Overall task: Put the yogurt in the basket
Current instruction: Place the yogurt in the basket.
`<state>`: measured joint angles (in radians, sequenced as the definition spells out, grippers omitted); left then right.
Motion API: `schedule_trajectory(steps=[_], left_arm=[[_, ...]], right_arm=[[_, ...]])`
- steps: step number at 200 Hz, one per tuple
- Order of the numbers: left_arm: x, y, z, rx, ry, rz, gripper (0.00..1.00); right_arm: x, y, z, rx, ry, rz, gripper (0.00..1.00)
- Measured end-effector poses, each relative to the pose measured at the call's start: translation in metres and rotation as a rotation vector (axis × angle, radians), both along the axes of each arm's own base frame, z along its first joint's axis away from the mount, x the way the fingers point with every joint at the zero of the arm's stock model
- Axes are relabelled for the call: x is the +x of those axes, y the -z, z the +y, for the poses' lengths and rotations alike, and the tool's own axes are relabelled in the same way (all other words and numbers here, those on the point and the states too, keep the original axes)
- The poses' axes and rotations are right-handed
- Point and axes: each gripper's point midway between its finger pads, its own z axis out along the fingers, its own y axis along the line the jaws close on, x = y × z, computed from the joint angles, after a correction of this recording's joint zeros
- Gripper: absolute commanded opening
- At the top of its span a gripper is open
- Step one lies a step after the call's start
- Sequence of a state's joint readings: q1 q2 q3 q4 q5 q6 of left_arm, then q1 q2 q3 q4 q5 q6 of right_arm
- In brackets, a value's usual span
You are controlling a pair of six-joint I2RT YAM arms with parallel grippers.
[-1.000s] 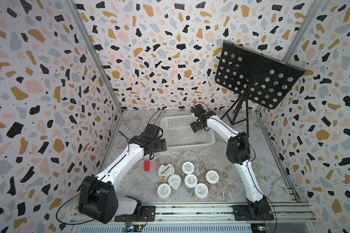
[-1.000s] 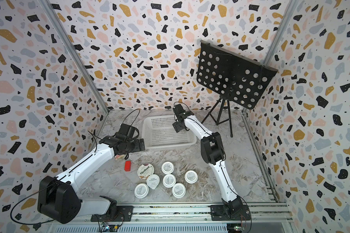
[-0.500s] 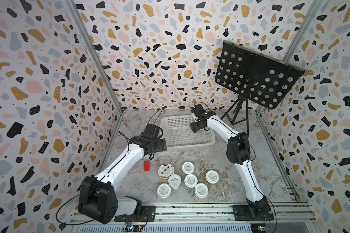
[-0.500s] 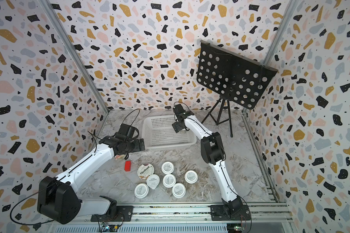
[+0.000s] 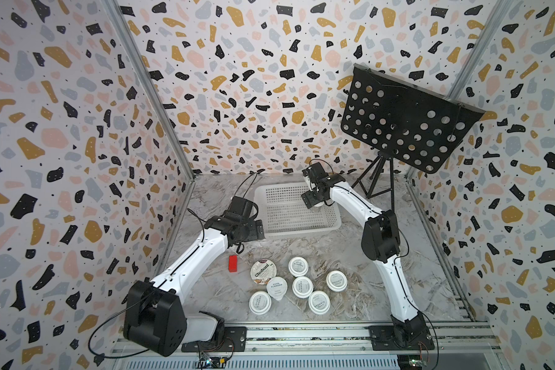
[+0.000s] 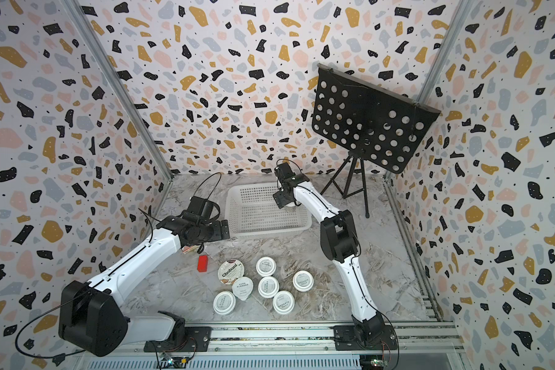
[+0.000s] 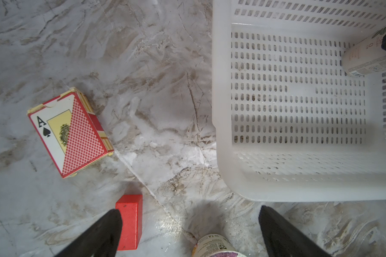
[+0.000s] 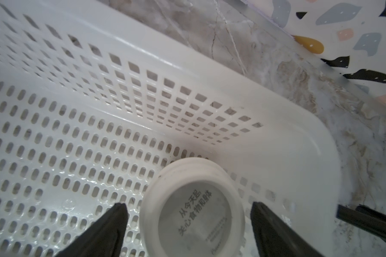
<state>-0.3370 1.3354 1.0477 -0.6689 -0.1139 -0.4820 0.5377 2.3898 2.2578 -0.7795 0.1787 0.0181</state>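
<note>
White yogurt cup (image 8: 193, 209) stands lid-up in a corner of the basket (image 8: 276, 138), the right end effector (image 8: 187, 205) spread clear either side, apparently to release it, while seven cups (image 5: 302, 286) sit near the front edge of the table (image 5: 350, 256) and the left end effector (image 7: 189, 211) hangs spread, empty.

Robotics laboratory test cell. Terrazzo-patterned wall panels (image 5: 269, 48), framed by aluminium posts (image 5: 151, 96), enclose a marble-print tabletop (image 5: 350, 253); the left arm (image 5: 199, 253) and right arm (image 5: 398, 282) are bolted to a slotted aluminium rail (image 5: 302, 333) along its near edge.
</note>
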Motion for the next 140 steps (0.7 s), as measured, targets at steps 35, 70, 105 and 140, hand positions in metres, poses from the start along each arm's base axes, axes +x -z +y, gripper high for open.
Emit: schedule_trajectory(steps=[35,70,105,140], left_arm=[[0.000,0.000,0.000,0.000,0.000,-0.001,1.00],[0.000,0.000,0.000,0.000,0.000,-0.001,1.00],[0.000,0.000,0.000,-0.001,0.000,-0.001,1.00],[0.000,0.000,0.000,-0.001,0.000,-0.002,1.00]], right_arm=[[0.001,-0.010,0.000,0.010,0.001,-0.021,0.90],[0.002,-0.010,-0.002,0.000,0.008,-0.025,0.87],[0.001,-0.006,-0.004,-0.013,0.013,-0.020,0.86],[0.001,-0.006,-0.006,-0.018,0.017,-0.023,0.85]])
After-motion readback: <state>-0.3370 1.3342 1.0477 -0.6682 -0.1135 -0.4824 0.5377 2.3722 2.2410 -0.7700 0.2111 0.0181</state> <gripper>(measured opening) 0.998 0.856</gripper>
